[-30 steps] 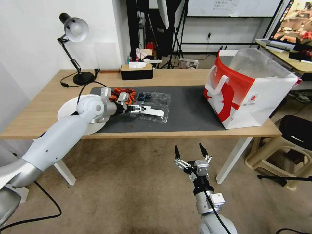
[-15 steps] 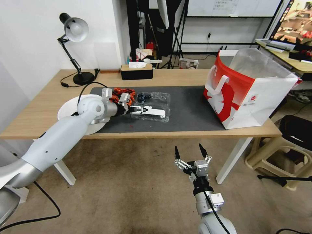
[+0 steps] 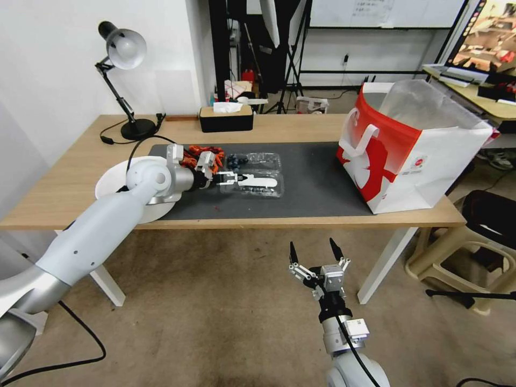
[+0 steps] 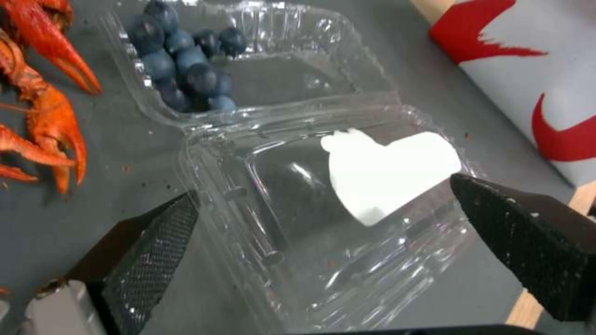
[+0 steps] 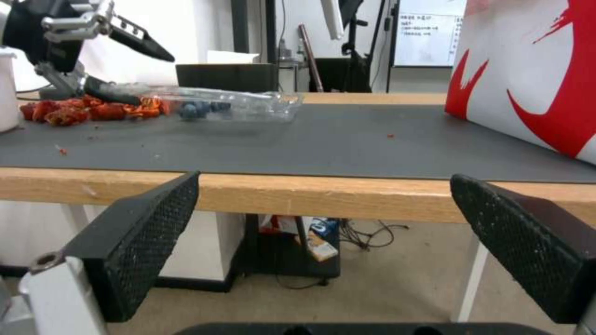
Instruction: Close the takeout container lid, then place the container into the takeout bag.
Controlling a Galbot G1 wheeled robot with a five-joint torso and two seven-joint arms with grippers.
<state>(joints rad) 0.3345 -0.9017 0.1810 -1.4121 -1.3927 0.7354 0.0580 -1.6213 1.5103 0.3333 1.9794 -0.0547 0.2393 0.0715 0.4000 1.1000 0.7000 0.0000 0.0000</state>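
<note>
Raised slightly since before: clear ribbed lid [image 4: 348, 218], left tool [image 3: 235, 177] splayed.

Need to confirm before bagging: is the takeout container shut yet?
Not shut. The takeout container lies spread open on the mat, lid beside the blueberry half, with the open left gripper around it.

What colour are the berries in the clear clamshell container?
Dark blue. The blueberries in the takeout container show best in the left wrist view.
</note>
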